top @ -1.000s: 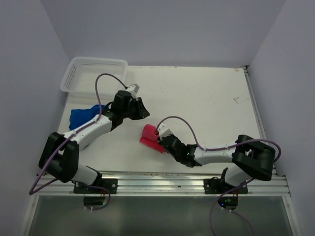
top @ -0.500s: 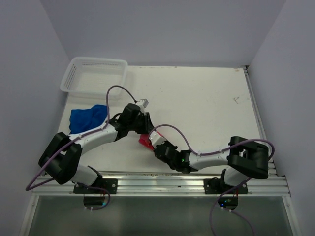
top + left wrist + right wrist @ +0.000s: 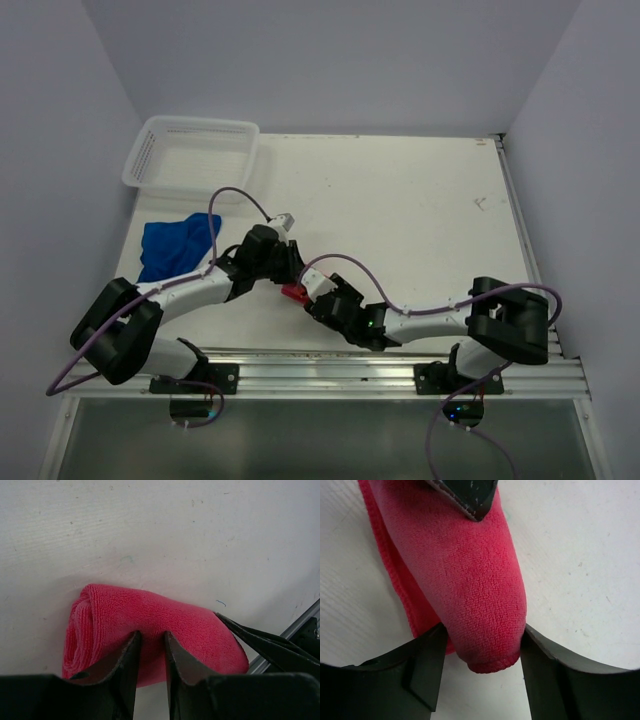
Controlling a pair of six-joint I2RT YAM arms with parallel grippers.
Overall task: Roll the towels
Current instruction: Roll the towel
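The pink towel (image 3: 150,625) lies rolled into a short fat cylinder on the white counter (image 3: 420,220), near its front edge and between the two arms. In the left wrist view the spiral of the roll shows at its left end, and in the right wrist view a flat strip of the same cloth sticks out from under the roll along one side.

The left tool (image 3: 151,636) is clenched almost closed, with only a thin slit between its black fingers (image 3: 127,665). Their tips rest on top of the roll about midway along it. No cloth can be seen nipped in the slit.

The right tool (image 3: 482,628) straddles the other end of the roll, one finger at each side (both appear to touch the pile). The roll looks round and unsquashed there, so it cannot be told whether this tool is grasping the roll or has let go.

The blue towel (image 3: 175,245) lies crumpled and unrolled at the counter's left side, well apart from both tools. The white mesh basket (image 3: 200,121) stands just beyond it in the far left corner. A purple cable (image 3: 340,258) loops above each wrist, and a metal rail (image 3: 330,365) runs along the near edge by the arm bases.
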